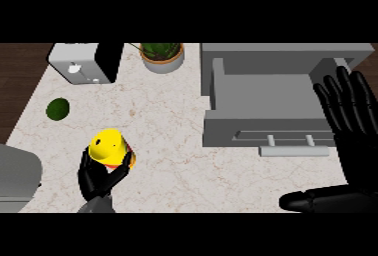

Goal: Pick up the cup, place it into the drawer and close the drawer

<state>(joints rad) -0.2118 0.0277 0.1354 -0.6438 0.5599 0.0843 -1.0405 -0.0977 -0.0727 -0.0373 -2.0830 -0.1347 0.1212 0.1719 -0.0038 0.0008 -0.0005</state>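
A yellow cup (108, 145) with a red band at its base sits in my left hand (100, 176) at the lower left of the counter, the fingers and thumb curled round its lower part. The grey drawer (258, 100) stands pulled open at the right, its inside bare, with a bar handle (291, 140) on its front panel. My right hand (347, 107) shows at the right edge beside the drawer, fingers straight and pointing up, holding nothing.
A white and black toaster (85, 62) stands at the back left. A potted plant (162, 55) sits behind the counter's middle. A dark green round object (58, 109) lies at the left. A grey appliance (18, 175) fills the lower left corner.
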